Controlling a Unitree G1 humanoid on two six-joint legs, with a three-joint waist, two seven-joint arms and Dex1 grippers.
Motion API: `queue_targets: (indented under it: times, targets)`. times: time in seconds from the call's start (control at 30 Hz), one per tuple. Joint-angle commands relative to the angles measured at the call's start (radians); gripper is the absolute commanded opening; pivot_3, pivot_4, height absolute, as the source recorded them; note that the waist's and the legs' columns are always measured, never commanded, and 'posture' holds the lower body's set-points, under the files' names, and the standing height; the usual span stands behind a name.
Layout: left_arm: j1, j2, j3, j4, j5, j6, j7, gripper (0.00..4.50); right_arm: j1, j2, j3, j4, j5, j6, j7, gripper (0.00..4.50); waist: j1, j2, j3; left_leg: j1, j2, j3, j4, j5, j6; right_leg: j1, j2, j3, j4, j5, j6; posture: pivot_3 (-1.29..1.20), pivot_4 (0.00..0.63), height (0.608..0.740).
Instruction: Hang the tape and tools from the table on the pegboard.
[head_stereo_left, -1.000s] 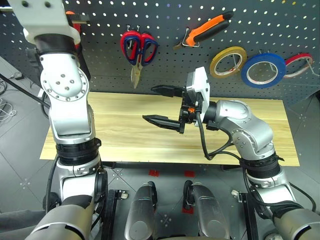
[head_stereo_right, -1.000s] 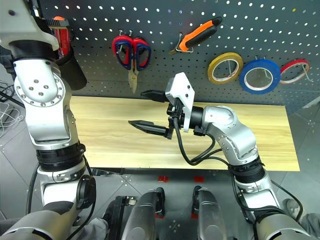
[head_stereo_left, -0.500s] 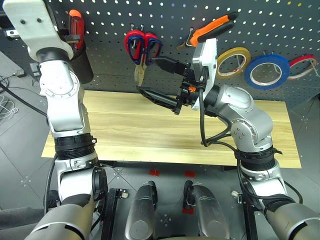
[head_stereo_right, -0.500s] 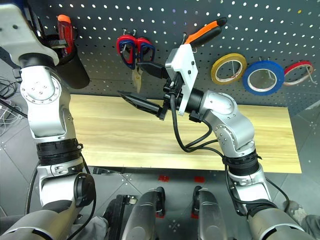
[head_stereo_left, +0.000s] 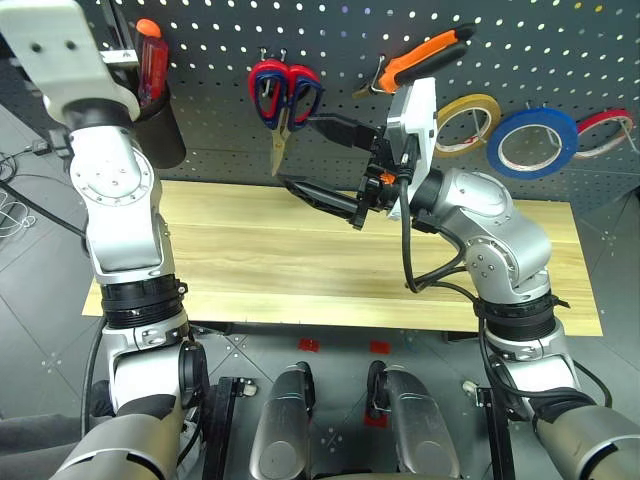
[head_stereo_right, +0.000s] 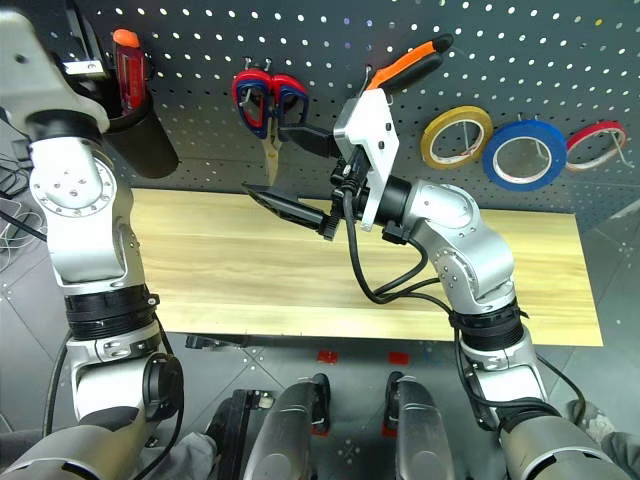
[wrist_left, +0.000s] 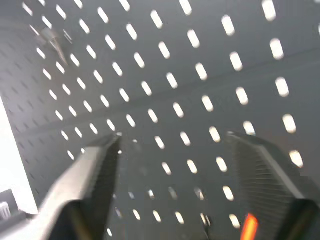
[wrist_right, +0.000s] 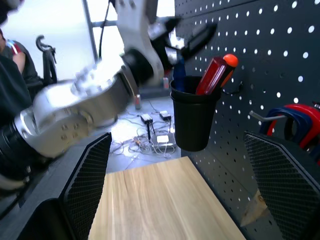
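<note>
L tool (wrist_left: 172, 140): fingers apart, nothing between them, nose almost against the pegboard (head_stereo_left: 560, 60) at far left, just above the black cup (wrist_right: 192, 120). The blue screwdriver (wrist_right: 179, 75) stands in that cup beside the red screwdriver (wrist_right: 215, 75).

R tool (head_stereo_left: 298, 152): fingers wide apart, empty, held up over the worktop (head_stereo_left: 250, 260), tips pointing left, just in front of the hanging red-and-blue-handled scissors (head_stereo_left: 305, 88).

The pliers (head_stereo_left: 425, 58) hang tilted on a hook just above the R wrist. The yellow tape (head_stereo_right: 456, 111) hangs right of them, next to the blue tape (head_stereo_left: 532, 140) and the red tape (head_stereo_left: 600, 125). So all task items look hung; job prob. at its last step, arms to pull away.

Risks:
- L tool sits v. close over the cup. If it drops or drags sideways on the way out, a finger could catch a screwdriver handle or the rim, tip the driver out or unseat the cup.
- R tool's far finger is next to the scissors. A swing toward the board or left could nudge them off their hook.
- R wrist is under the pliers' handles. Lifting it before backing off could bump them, and they look loosely perched.
- Safest, IMO: both arms come straight back toward the near side first, then lower.
</note>
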Motion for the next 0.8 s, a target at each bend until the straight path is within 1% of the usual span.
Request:
queue_targets:
  times: [0.03, 0.07, 0.1, 0.13, 0.23, 0.33, 0.4, 0.5, 0.67, 0.8]
  targets:
    - [-0.082, 0.006, -0.012, -0.095, -0.115, 0.075, -0.105, 4.46, 0.019, -0.029, -0.011, -0.035, 0.005, -0.017, 0.025, 4.50, 0.001, 0.000, 0.000, 0.000, 0.000, 0.000, 0.000, 0.000, 0.000, 0.000, 0.000, 0.000, 0.000, 0.000, 0.000, 0.03, 0.318, 0.740]
    - [-0.102, 0.002, -0.018, -0.107, -0.176, 0.112, -0.160, 4.46, 0.028, -0.042, -0.017, -0.041, 0.011, -0.012, 0.032, 4.50, 0.002, 0.000, 0.000, 0.000, 0.000, 0.000, 0.001, 0.000, 0.000, 0.000, 0.000, 0.000, 0.000, 0.000, 0.000, 0.03, 0.318, 0.740]
    - [-0.107, 0.001, -0.033, -0.134, -0.271, 0.188, -0.247, 4.46, 0.040, -0.057, -0.027, -0.051, 0.021, -0.004, 0.038, 4.50, 0.003, -0.001, 0.000, 0.000, -0.001, -0.001, 0.001, 0.000, 0.000, 0.001, 0.000, 0.000, 0.000, 0.000, 0.000, 0.03, 0.316, 0.740]
    - [-0.102, 0.007, -0.053, -0.166, -0.334, 0.233, -0.321, 4.46, 0.053, -0.073, -0.039, -0.062, 0.034, 0.006, 0.043, 4.50, 0.002, 0.000, 0.000, 0.000, -0.001, -0.001, 0.001, 0.000, 0.000, 0.001, 0.000, 0.000, 0.000, 0.000, 0.000, 0.03, 0.317, 0.740]
    - [-0.029, 0.035, -0.101, -0.267, -0.435, 0.365, -0.439, 4.46, 0.115, -0.124, -0.079, -0.093, 0.065, 0.035, 0.045, 4.50, -0.001, 0.000, 0.000, 0.000, -0.001, -0.001, 0.000, 0.000, 0.000, 0.001, 0.000, 0.000, 0.000, 0.000, 0.000, 0.03, 0.315, 0.740]
    - [0.056, 0.052, -0.124, -0.326, -0.453, 0.430, -0.461, 4.46, 0.188, -0.175, -0.117, -0.108, 0.055, 0.044, 0.021, 4.50, -0.005, 0.000, 0.000, 0.000, 0.000, -0.001, -0.001, 0.000, 0.000, 0.001, 0.000, 0.000, 0.000, 0.000, 0.000, 0.02, 0.318, 0.740]
    - [0.146, 0.049, -0.133, -0.369, -0.490, 0.487, -0.482, 4.46, 0.264, -0.195, -0.183, -0.114, 0.062, 0.061, -0.032, 4.50, -0.005, 0.000, 0.000, 0.001, 0.001, 0.000, -0.001, 0.000, 0.000, 0.001, 0.001, 0.000, 0.000, 0.000, 0.000, 0.01, 0.319, 0.740]
    - [0.254, 0.057, -0.144, -0.399, -0.485, 0.498, -0.501, 4.46, 0.379, -0.204, -0.262, -0.126, 0.064, 0.061, -0.093, 4.50, -0.004, 0.000, 0.000, 0.001, 0.001, 0.000, -0.001, 0.000, 0.000, 0.001, 0.001, 0.001, 0.000, 0.000, 0.000, -0.01, 0.317, 0.740]
    - [0.363, 0.064, -0.143, -0.366, -0.461, 0.485, -0.502, 4.46, 0.532, -0.213, -0.326, -0.108, 0.042, 0.031, -0.131, 4.50, -0.002, 0.000, -0.001, 0.001, 0.000, 0.000, 0.001, 0.000, 0.000, 0.001, 0.001, 0.001, -0.001, 0.000, 0.000, -0.02, 0.317, 0.740]
    - [0.468, 0.056, -0.173, -0.274, -0.422, 0.424, -0.526, 4.46, 0.554, -0.191, -0.370, 0.013, -0.004, -0.049, -0.188, 4.50, -0.004, 0.001, -0.007, 0.002, 0.000, 0.001, 0.001, 0.000, 0.000, 0.001, 0.001, 0.002, 0.000, 0.000, 0.000, -0.04, 0.304, 0.740]
